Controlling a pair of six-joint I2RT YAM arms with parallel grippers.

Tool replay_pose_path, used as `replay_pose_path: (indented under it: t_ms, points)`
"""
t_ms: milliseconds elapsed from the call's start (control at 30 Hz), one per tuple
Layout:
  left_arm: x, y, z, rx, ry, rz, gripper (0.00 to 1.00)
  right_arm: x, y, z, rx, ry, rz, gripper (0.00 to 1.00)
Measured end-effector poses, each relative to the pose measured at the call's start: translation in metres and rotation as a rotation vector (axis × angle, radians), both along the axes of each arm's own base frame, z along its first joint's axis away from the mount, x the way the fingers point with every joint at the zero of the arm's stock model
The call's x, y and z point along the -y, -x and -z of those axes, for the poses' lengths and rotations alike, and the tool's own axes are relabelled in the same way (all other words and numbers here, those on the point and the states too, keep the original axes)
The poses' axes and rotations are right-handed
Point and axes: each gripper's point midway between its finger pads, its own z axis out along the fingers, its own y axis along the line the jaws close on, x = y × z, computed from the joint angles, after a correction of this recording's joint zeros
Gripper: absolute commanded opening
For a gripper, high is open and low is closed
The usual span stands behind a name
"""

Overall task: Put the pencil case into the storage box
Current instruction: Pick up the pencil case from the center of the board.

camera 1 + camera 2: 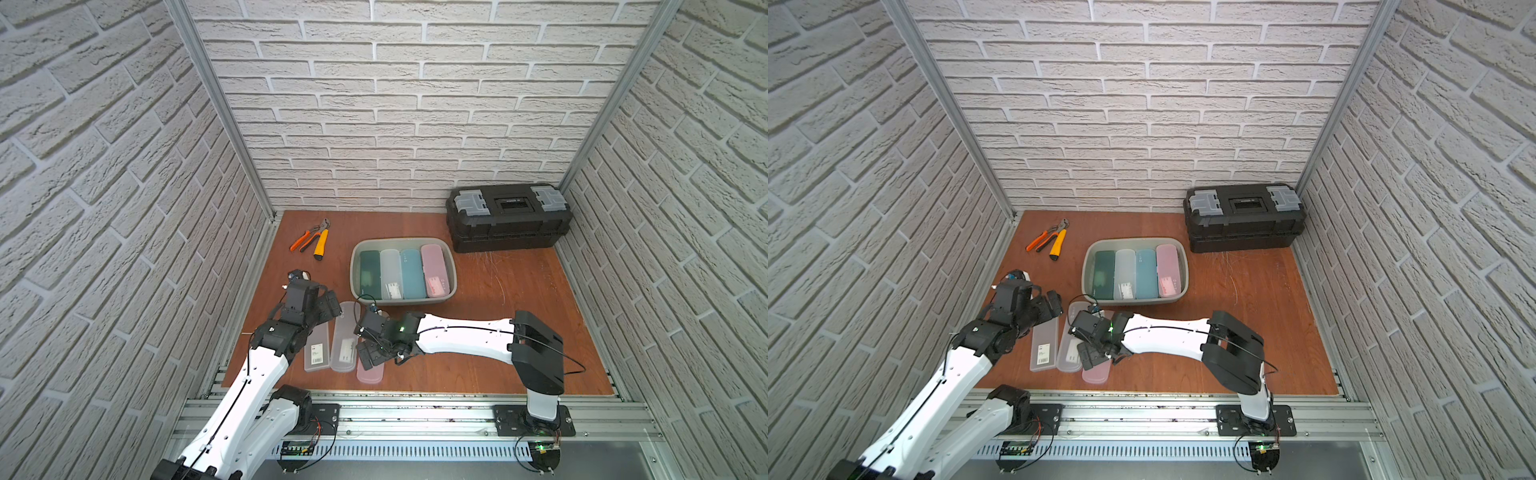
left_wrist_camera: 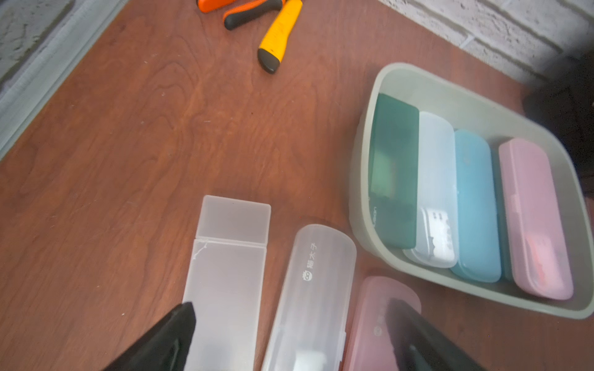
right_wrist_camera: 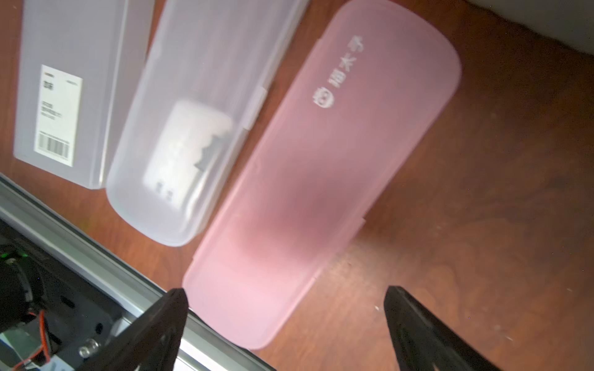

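Note:
The storage box (image 1: 401,240) (image 2: 361,167), a grey-green tub, stands mid-table and holds several pencil cases side by side. Three more lie on the table near the front edge: a clear rectangular one (image 1: 316,353), a frosted rounded one (image 1: 344,345) and a pink pencil case (image 1: 370,376) (image 3: 321,180). My right gripper (image 1: 370,353) (image 3: 286,298) hangs open just over the pink case's near end, with its fingers apart on either side and not touching it. Open as well, my left gripper (image 1: 328,305) (image 2: 292,306) hovers over the frosted case (image 2: 315,282), holding nothing.
A black toolbox (image 1: 509,216) sits in the back right corner. Orange-handled pliers (image 1: 309,237) and a yellow knife (image 1: 321,245) lie at the back left. An aluminium rail (image 1: 415,401) runs along the table's front edge, close to the pink case.

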Motion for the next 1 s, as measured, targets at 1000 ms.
replay_pose_path:
  t_ms: [1000]
  points:
    - [0.007, 0.004, 0.008, -0.028, 0.107, 0.033, 0.98, 0.077, 0.008, 0.032, 0.001, 0.228, 0.1, 1.0]
